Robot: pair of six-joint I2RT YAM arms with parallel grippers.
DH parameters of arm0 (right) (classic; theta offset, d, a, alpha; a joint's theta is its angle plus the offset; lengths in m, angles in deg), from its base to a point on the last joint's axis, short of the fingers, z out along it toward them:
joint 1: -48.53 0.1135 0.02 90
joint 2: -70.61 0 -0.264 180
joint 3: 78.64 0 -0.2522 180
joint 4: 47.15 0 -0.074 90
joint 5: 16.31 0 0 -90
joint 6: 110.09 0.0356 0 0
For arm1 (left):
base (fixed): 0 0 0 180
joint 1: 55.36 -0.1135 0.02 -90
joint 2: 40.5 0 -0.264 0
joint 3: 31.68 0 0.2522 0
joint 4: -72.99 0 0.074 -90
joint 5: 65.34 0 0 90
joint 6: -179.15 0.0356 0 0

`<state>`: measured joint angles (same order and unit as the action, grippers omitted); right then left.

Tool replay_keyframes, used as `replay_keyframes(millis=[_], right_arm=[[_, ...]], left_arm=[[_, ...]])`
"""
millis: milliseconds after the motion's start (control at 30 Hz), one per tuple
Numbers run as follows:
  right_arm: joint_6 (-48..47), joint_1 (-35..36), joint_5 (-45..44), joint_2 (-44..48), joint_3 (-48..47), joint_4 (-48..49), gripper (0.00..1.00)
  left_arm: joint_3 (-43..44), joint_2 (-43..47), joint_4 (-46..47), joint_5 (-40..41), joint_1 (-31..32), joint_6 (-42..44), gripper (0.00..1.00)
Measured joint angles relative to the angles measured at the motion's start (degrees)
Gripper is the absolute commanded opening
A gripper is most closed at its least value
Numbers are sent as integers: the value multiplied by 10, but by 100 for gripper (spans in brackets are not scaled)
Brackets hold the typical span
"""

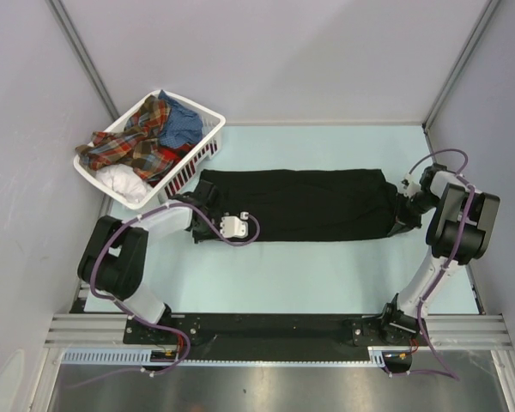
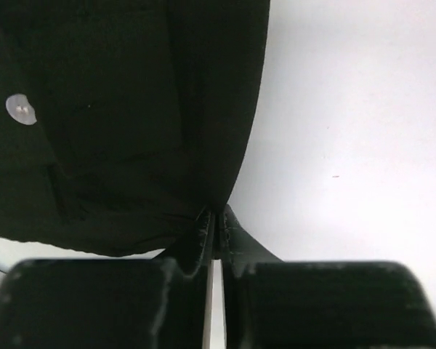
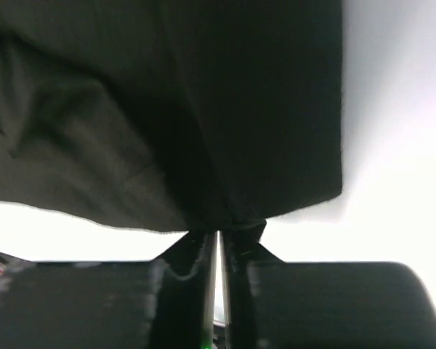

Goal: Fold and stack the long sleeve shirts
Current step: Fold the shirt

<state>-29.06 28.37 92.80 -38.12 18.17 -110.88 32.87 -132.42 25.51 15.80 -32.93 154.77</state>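
Left tool (image 2: pixel 214 218), right tool (image 3: pixel 218 236) pinch shirt (image 1: pixel 300 204) (black).

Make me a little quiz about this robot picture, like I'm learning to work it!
1. True or false: the black shirt lies stretched out on the table.
2. What are the left pincer and the right pincer pinching? A: a sock. B: the black shirt. C: a towel.
3. Where is the plaid shirt?

Key
1. True.
2. B. Each pincer is closed on one end of the shirt.
3. In the white basket, at the far left of the table, with other clothes.
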Motion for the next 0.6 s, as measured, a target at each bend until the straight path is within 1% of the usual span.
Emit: replay_keyframes(millis=[100,167,233,300,333,367,400,433,467,500,533,567,600], right_arm=[[10,0,-5,-44,-61,-16,0],[13,5,-14,-75,-112,-22,0],[13,13,-31,-108,-172,-21,0],[14,20,-46,-144,-238,-7,0],[14,25,-52,-165,-277,4,0],[14,30,-59,-186,-316,24,4],[14,35,-64,-205,-348,46,7],[13,39,-68,-219,-375,63,11],[12,43,-69,-225,-392,76,15],[9,44,-70,-226,-400,82,24],[3,48,-71,-223,-408,84,31],[2,49,-70,-218,-409,85,42],[-2,49,-68,-210,-407,86,47]], left_arm=[[0,0,-5,10,18,-2,0],[0,0,-13,11,46,-10,0],[4,-2,-25,10,89,-28,0],[26,-19,-46,-9,159,-67,1],[44,-34,-54,-16,198,-92,7],[65,-50,-59,-30,235,-118,16],[86,-68,-62,-50,272,-142,32],[107,-84,-62,-65,307,-168,38],[124,-97,-63,-84,336,-191,41],[134,-103,-63,-105,354,-209,46],[141,-106,-63,-134,374,-233,48],[144,-104,-68,-151,381,-245,49],[146,-99,-75,-173,381,-260,50]])
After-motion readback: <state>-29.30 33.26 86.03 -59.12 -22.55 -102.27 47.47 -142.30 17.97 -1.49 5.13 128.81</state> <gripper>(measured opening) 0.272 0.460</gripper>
